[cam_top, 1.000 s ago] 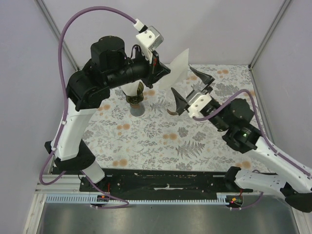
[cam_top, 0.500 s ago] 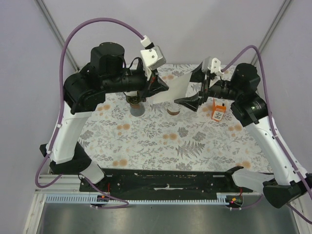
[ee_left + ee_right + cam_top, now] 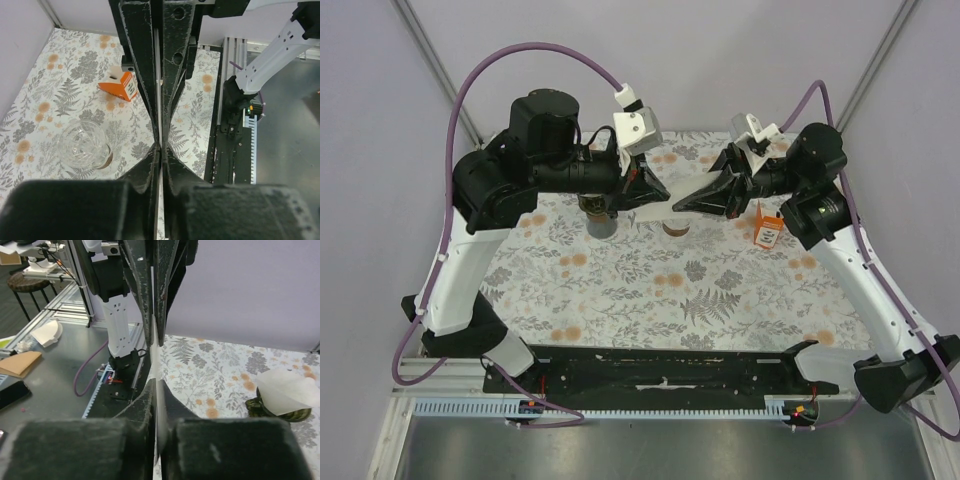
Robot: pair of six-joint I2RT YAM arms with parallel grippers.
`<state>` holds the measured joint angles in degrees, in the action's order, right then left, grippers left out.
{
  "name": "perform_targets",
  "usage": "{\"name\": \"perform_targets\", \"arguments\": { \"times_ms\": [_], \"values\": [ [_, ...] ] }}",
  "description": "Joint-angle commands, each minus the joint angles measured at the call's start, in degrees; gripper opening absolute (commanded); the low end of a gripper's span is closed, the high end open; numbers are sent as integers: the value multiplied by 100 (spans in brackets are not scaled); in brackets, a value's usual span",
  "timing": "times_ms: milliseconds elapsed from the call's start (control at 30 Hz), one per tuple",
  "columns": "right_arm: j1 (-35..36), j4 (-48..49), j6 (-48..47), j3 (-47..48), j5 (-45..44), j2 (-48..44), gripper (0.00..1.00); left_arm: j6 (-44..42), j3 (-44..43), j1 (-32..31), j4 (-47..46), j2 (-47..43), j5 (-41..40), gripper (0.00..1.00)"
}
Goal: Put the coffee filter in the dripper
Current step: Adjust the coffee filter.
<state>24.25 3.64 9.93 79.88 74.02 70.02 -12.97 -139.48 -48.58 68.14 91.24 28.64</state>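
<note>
Both arms are reaching in over the floral table cover and meeting tip to tip above its far middle. The left gripper is pointing right and the right gripper is pointing left, their tips just beside each other. In the left wrist view the two black fingers are pressing together on the coffee filter, which is showing edge-on as a thin white line running between them. The right wrist view is showing the same: its fingers are clamping flat on a narrow white strip of paper. So the jaws of both are closed on the sheet, which is hanging in the air between the arms, clear of the table. From above the sheet is plainly showing between the gripper tips, but its full shape cannot be told. The dripper, dark green, is sitting to the left of the grippers under the left forearm, on top of a grey cup; white paper is lying in its mouth, possibly a second filter, though the view is too oblique to be sure. A clear cut glass is standing on the cover below the gripper tips. A small orange carton is lying to the right of it, near the right arm.
</note>
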Motion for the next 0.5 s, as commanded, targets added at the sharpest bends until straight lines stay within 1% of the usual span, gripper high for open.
{"name": "perform_targets", "arguments": {
  "times_ms": [0, 33, 67, 100, 133, 200, 267, 467],
  "values": [
    [9, -55, -78, 81, 298, -93, 0, -205, -149, -3, 76, -36, 230, 21],
    [1, -256, -271, 89, 289, -155, 0, -345, -193, -11, 155, -71, 186, 33],
    [1, -519, -429, 98, 289, -233, 0, -477, -211, -3, 234, -106, 72, 41],
    [1, -661, -561, 90, 262, -286, 0, -574, -220, -3, 278, -168, -77, 45],
    [-8, -811, -693, 98, 236, -339, 0, -653, -220, -3, 305, -212, -226, 47],
    [1, -996, -808, 116, 192, -384, 0, -811, -237, -3, 349, -300, -350, 46],
    [-8, -1075, -835, 142, 183, -375, 0, -943, -246, -3, 419, -318, -272, 40],
    [1, -1120, -818, 169, 78, -366, 0, -1129, -71, 6, 578, -318, -122, 33]
  ]
}}
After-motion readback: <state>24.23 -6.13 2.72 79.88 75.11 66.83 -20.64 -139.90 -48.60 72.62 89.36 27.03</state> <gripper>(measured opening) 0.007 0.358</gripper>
